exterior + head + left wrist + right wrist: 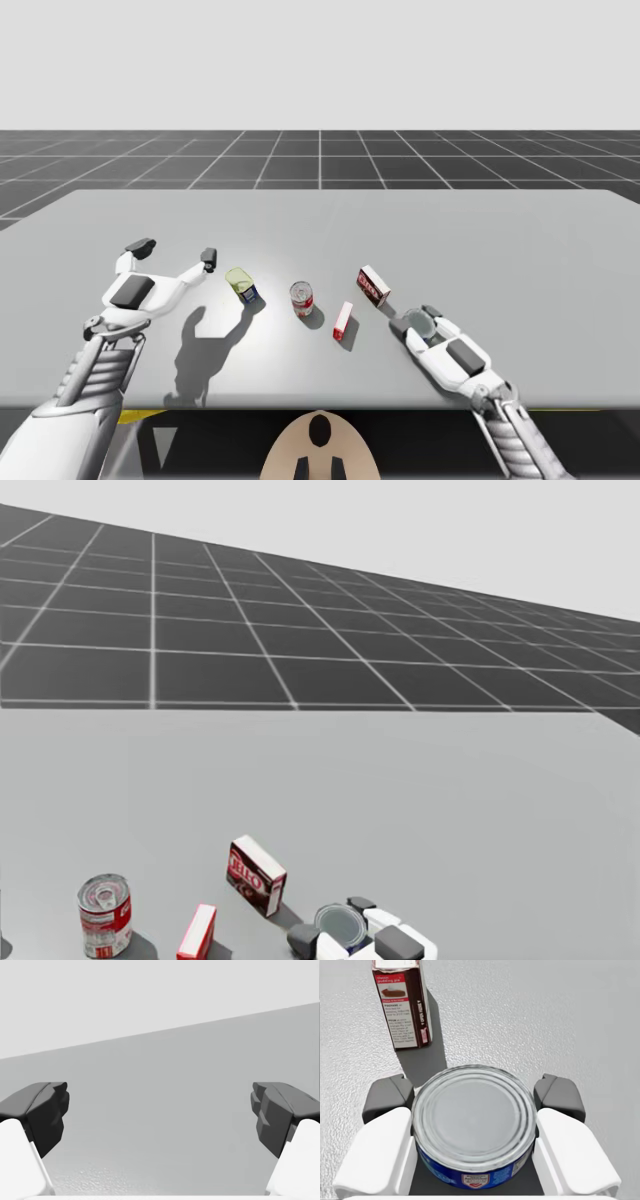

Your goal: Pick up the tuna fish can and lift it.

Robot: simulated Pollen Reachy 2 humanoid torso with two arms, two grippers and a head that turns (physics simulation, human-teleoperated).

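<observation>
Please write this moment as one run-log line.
right gripper: shut on blue tuna can | left gripper: open, empty | lift: cannot tell

1. Tuna can [475,1125]: metal lid, ringed, dull satin sheen; side label glossy blue.
2. Box [401,1005], 11 o'clock from the can: printed card, matt.
3. Table [545,1020]: matt grey, finely pebbled.
4. Right gripper [474,1096]: smooth white plastic shells, matt dark pads [387,1097].
</observation>
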